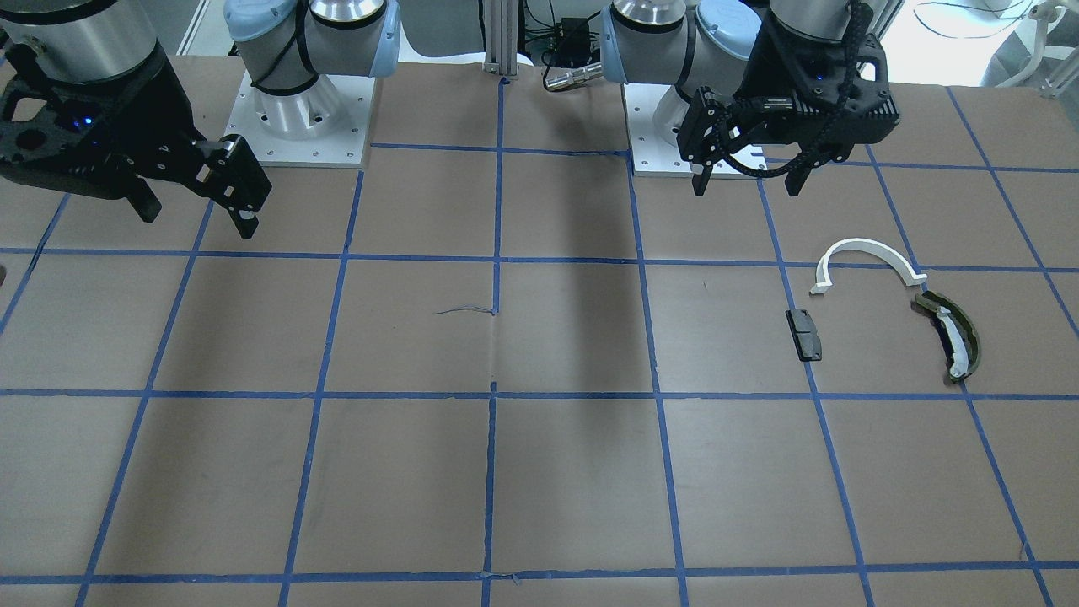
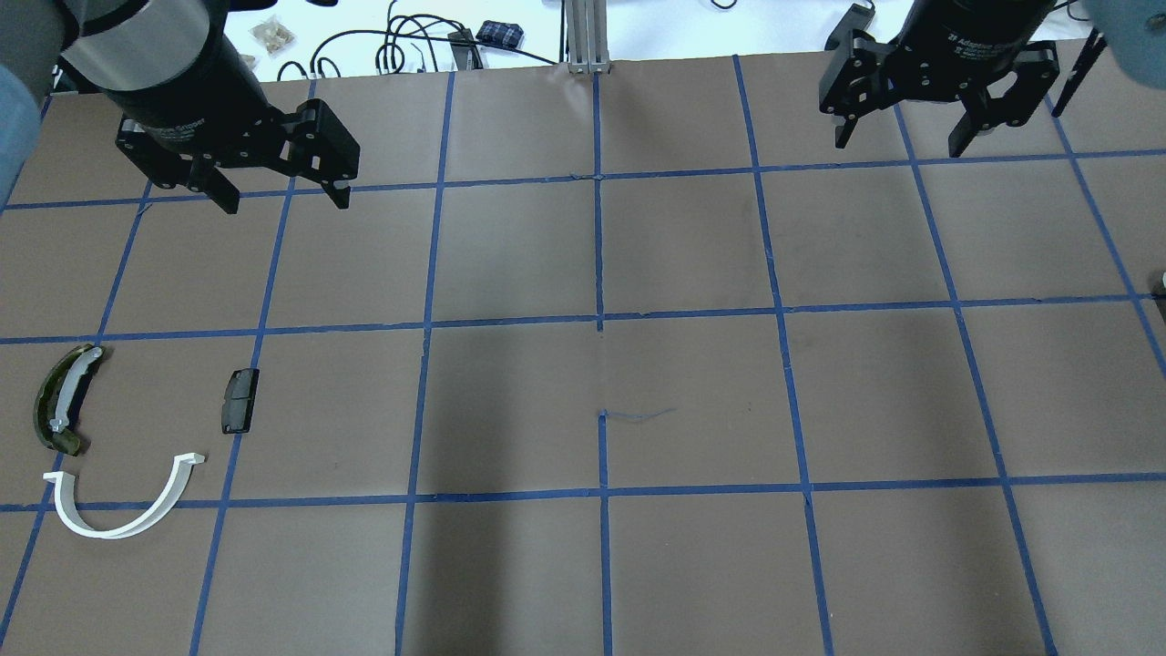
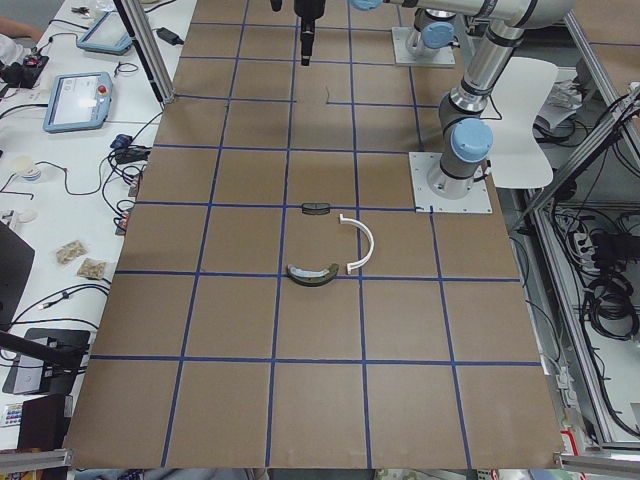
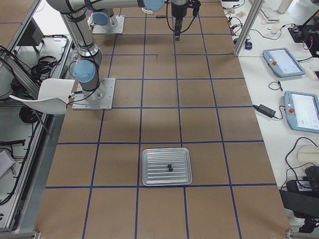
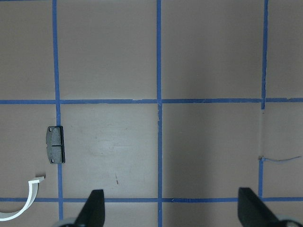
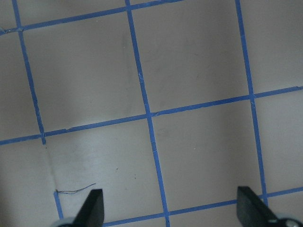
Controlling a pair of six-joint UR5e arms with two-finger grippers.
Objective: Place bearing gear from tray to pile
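Wrist lettering (image 2: 988,40) blurred, left tool (image 2: 287,202) spread, right tool (image 2: 898,146) spread

On my feeds the left gripper (image 2: 285,196) and the right gripper (image 2: 897,141) both hang raised and well apart from each other, each pointing downward with its two fingers spread wide, nothing gripped between them and touching nothing.
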